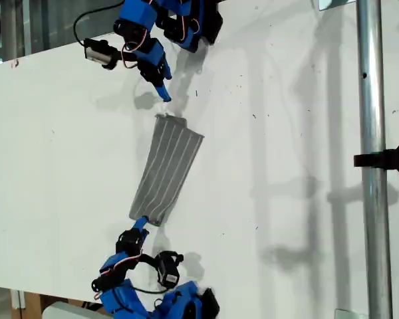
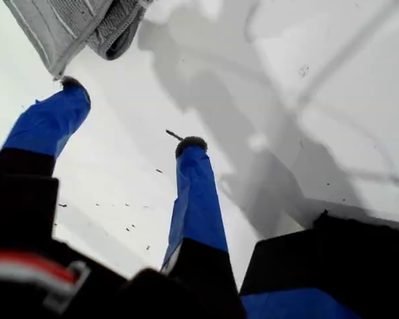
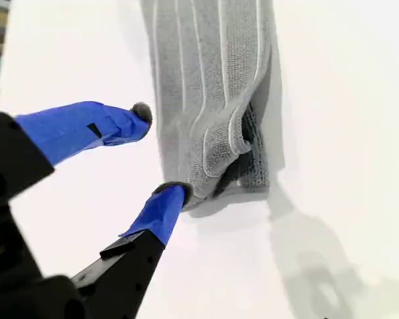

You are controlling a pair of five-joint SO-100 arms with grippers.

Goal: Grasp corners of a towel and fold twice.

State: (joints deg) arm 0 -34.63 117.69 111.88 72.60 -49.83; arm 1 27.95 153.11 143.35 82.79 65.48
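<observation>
The towel (image 1: 166, 171) is lying folded into a narrow strip. My first gripper (image 1: 165, 93), at twelve o'clock of it, and my second gripper (image 1: 140, 222), at six, are both gaping empty; another fold seems pending.

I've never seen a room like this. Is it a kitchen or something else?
Probably a robot lab or workshop, not a kitchen. A bare white table holds only a folded towel, two blue arms are fixed at its edges, and a metal pole stands beside it.
</observation>
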